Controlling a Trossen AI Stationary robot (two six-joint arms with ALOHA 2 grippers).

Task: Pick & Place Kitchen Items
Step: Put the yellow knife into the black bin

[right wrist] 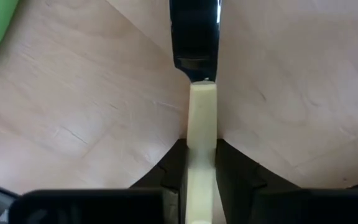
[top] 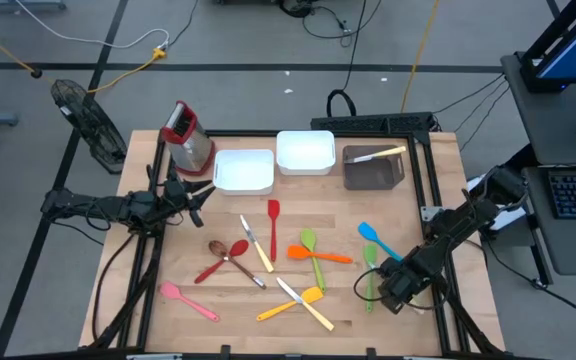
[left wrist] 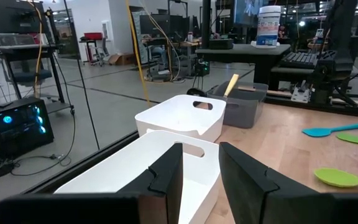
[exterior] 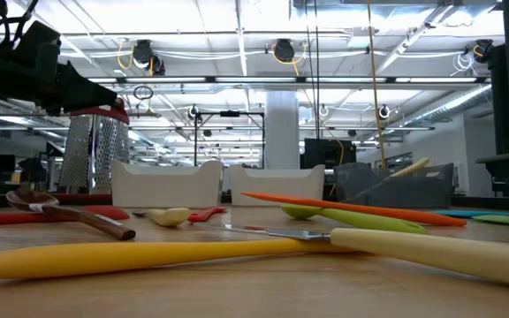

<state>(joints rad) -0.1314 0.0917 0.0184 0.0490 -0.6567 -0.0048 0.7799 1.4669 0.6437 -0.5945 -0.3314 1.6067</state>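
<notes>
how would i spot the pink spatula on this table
In the high view, start at the wooden table and go to its lower left corner. The pink silicone spatula lies alone there, just below the red plastic spoon. It is the only pink utensil and touches nothing.

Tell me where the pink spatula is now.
High view: the pink spatula lies on the left arm's side, near the table's lower-left corner, below the red spoon, left of the yellow spatula.
</notes>
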